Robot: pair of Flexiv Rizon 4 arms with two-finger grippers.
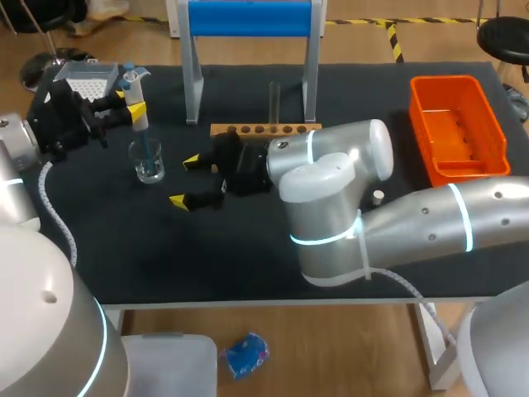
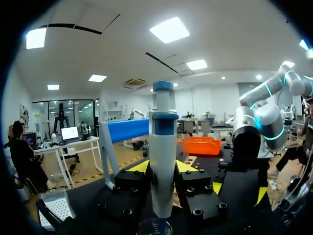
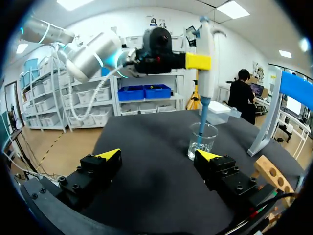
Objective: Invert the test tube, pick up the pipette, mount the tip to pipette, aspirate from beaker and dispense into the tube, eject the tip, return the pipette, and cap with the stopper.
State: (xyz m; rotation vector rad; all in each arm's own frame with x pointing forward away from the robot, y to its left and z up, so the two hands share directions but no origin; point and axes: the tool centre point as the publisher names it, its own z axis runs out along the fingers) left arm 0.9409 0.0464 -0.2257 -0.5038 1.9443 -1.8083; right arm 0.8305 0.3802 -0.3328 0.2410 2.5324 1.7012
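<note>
Pipette [image 2: 163, 156] clamped in left gripper [image 2: 163, 172].

From where I stand, no lettering, number or label is legible on the pipette [image 1: 137, 98], beaker [image 1: 148, 162], wooden rack [image 1: 221, 130] or orange bin [image 1: 446, 81].

- Arms: 2, left arm [image 1: 21, 145] and right arm [image 1: 339, 178].
- Grippers: 2, left gripper [image 1: 130, 103] and right gripper [image 1: 186, 179]; 2 yellow tips ea., 4 total.
- Pipette [image 1: 137, 93]: 1.
- Beaker [image 1: 147, 162]: 1, clear glass.
- Tip box [image 1: 85, 78]: 1; tips inside too small to count.
- Test tube [image 1: 274, 101]: 1, upright in rack.
- Rack [image 1: 248, 129]: 1, wooden; single row of holes, partly hidden by right arm, so no exact no.
- Stopper [image 1: 378, 197]: 1, small, white.
- Orange bin [image 1: 420, 116]: 1.
- Blue-topped stand [image 1: 248, 18]: 1, w/ 2 legs.
- Table [image 1: 248, 248]: 1.
</note>
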